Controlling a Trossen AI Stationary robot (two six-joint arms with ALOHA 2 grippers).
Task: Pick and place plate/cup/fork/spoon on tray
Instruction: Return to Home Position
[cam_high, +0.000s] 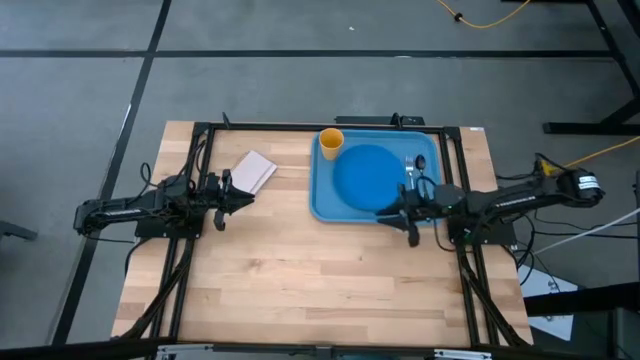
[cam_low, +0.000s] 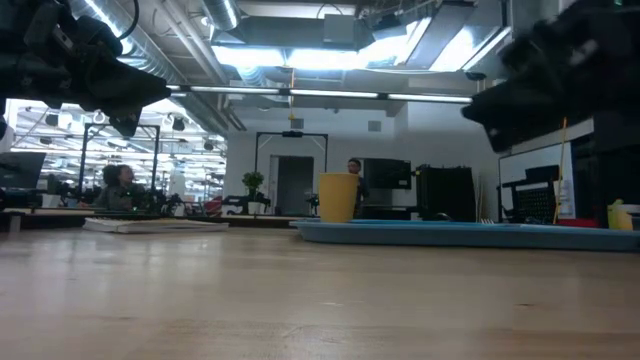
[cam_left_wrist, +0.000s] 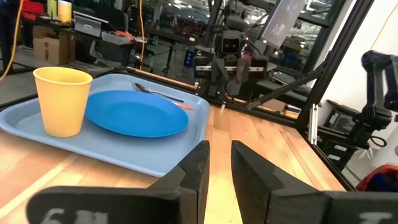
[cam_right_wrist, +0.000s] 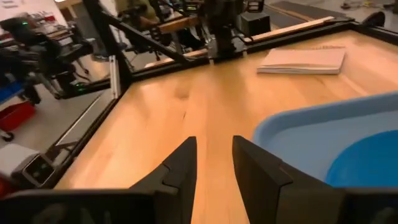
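Observation:
The light-blue tray (cam_high: 322, 205) lies at the table's far right. On it rest the round blue plate (cam_high: 368, 176), the yellow cup (cam_high: 331, 142) upright at the far left corner, and the dark spoon (cam_high: 421, 165) and the silver fork (cam_high: 409, 172) beside the plate. In the left wrist view the cup (cam_left_wrist: 62, 99), plate (cam_left_wrist: 135, 113), spoon (cam_left_wrist: 155, 92) and fork handle (cam_left_wrist: 183, 106) show on the tray (cam_left_wrist: 155, 158). My right gripper (cam_high: 409, 213) hovers by the middle of the tray's near edge, fingers slightly apart, empty. My left gripper (cam_high: 222, 199) hovers at the table's left, fingers slightly apart, empty.
A white booklet (cam_high: 254, 171) lies flat on the table at the far left, also in the right wrist view (cam_right_wrist: 305, 60). Black frame rails run along the table's left and right sides. Bare wood spreads across the near half (cam_high: 320, 285).

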